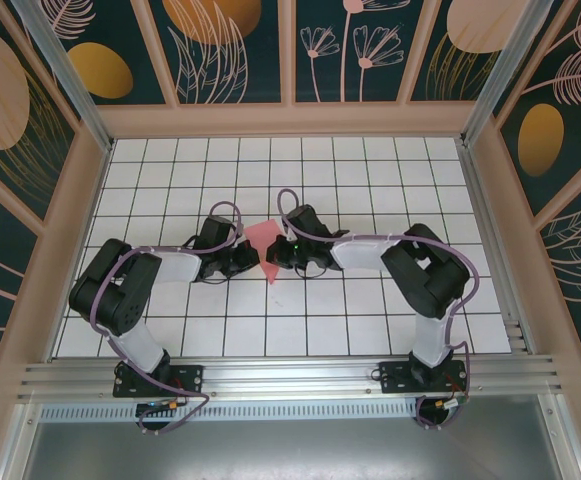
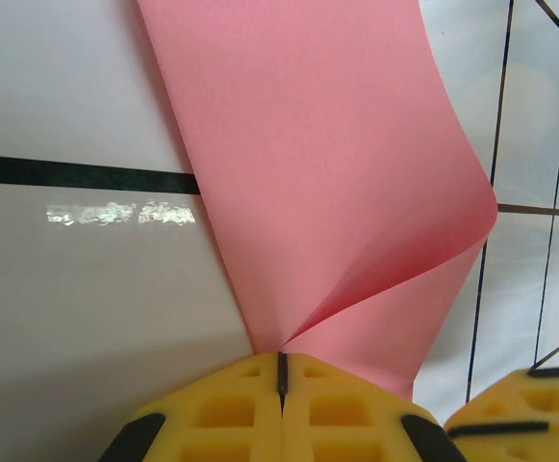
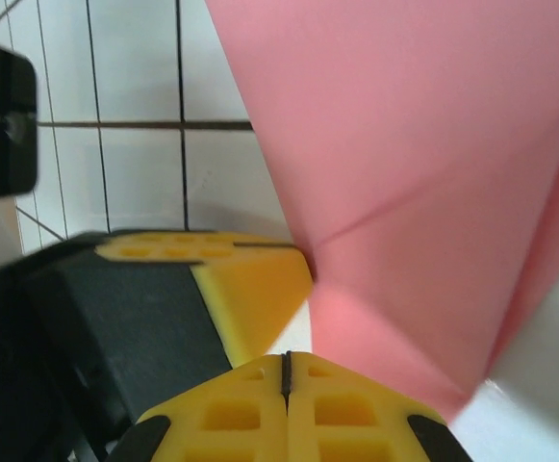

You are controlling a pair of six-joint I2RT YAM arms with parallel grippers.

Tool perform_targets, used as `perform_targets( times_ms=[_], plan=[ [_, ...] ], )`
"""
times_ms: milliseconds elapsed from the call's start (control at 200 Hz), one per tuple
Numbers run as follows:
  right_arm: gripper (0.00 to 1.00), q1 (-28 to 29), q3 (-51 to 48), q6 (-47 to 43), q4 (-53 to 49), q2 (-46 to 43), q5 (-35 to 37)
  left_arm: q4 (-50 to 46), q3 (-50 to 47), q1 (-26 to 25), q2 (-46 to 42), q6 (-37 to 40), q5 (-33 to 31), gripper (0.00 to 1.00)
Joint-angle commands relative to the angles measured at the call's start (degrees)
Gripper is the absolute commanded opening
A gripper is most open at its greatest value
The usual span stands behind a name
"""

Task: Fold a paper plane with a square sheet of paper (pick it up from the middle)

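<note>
The salmon-pink sheet of paper (image 1: pixel 263 240) is folded into a wedge that narrows to a point toward the near side, held up at the middle of the table between the two arms. My left gripper (image 1: pixel 251 261) is shut on it. In the left wrist view the paper (image 2: pixel 327 173) runs down in a crease into the closed yellow tips of that gripper (image 2: pixel 281 358). My right gripper (image 1: pixel 283 256) faces the left one and is shut. In its own view the paper (image 3: pixel 414 164) passes to the right of the closed gripper (image 3: pixel 286 361), not between the tips.
The white gridded table (image 1: pixel 370 180) lies below, walled by patterned panels. The two grippers are almost tip to tip: a left yellow finger (image 3: pixel 255 289) shows in the right wrist view, a right finger (image 2: pixel 520 409) in the left wrist view. An aluminium rail (image 1: pixel 290 375) lines the near edge.
</note>
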Motion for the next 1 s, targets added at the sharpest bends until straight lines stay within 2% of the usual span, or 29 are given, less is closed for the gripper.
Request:
perform_targets(
  times_ms=[0, 180, 425, 671, 991],
  plan=[
    [0.01, 0.75, -2.45, -1.09, -0.41, -2.00, -2.05, -2.66, 0.38, -0.38, 2.66, 0.90, -2.50, 0.06],
    [0.01, 1.06, -4.22, -1.48, 0.21, -1.59, -3.49, -2.56, 0.12, -0.38, 2.44, 0.71, -2.85, 0.06],
    [0.01, 1.06, -4.79, -1.68, -0.44, 0.27, -1.93, -2.70, 0.03, -0.34, 2.48, 0.56, -3.12, 0.06],
    [0.01, 1.24, -5.39, -2.75, 0.95, -3.33, -3.27, -2.83, -0.01, -0.39, 2.35, 0.47, -3.55, 0.06],
    [0.02, 2.10, -8.30, -3.01, 3.20, -3.66, -5.12, -3.10, 0.54, -0.39, 2.18, 0.59, -3.99, 0.06]
  ],
)
